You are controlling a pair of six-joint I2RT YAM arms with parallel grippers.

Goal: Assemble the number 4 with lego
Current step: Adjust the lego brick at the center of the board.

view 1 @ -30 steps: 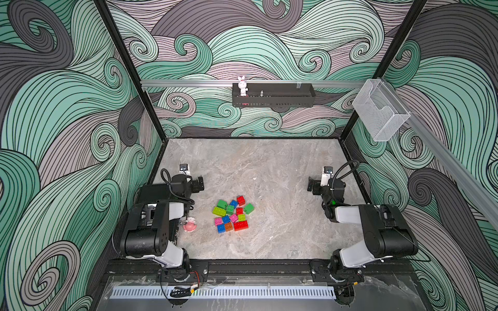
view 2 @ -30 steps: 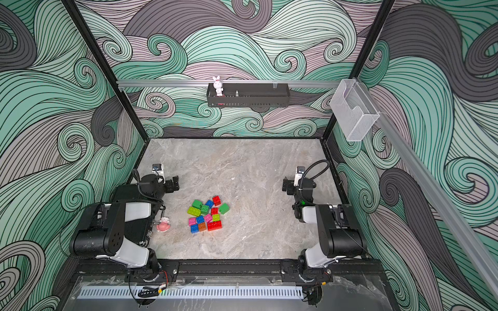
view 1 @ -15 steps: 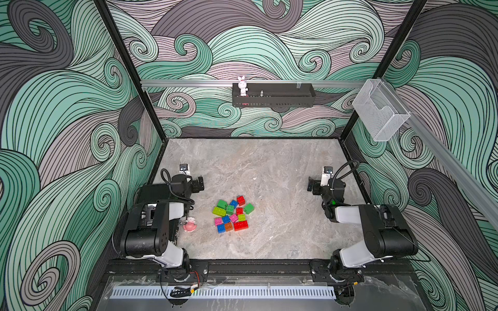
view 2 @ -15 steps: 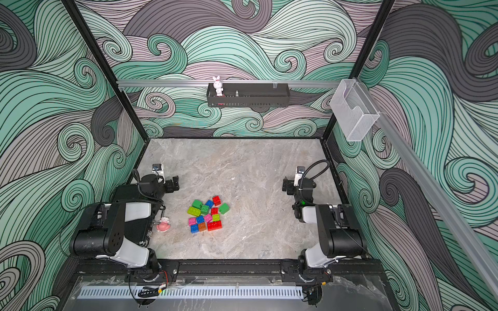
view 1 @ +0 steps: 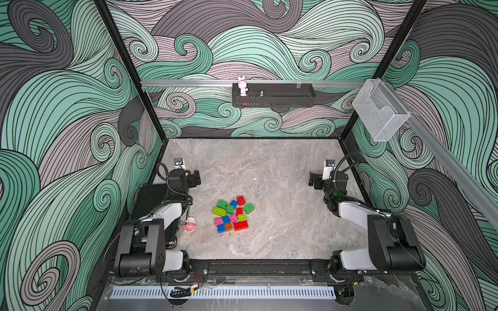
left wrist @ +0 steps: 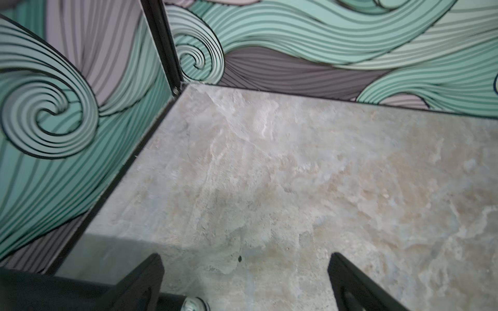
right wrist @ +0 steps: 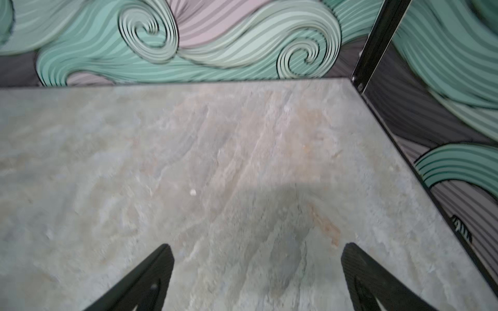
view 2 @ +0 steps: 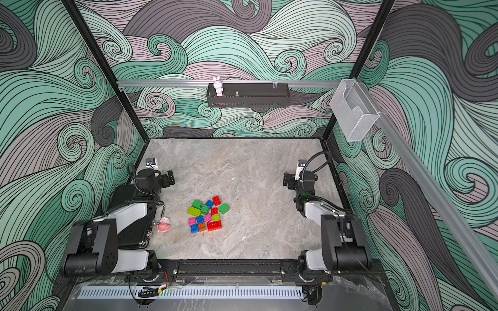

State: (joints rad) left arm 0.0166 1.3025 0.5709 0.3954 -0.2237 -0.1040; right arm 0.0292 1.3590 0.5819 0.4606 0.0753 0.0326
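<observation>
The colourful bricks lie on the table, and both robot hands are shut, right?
Not shut: the left hand and right hand are open, as both wrist views show. The colourful plastic bricks lie on the grey stone table.

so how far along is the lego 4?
Done: nothing that shows. The lego bricks lie in a mixed-colour cluster on the table, and no 4 shape can be read in it.
In hand: nothing. The left pincer and right pincer are both open and empty, over bare table away from the pile.
Left: the whole build.
</observation>
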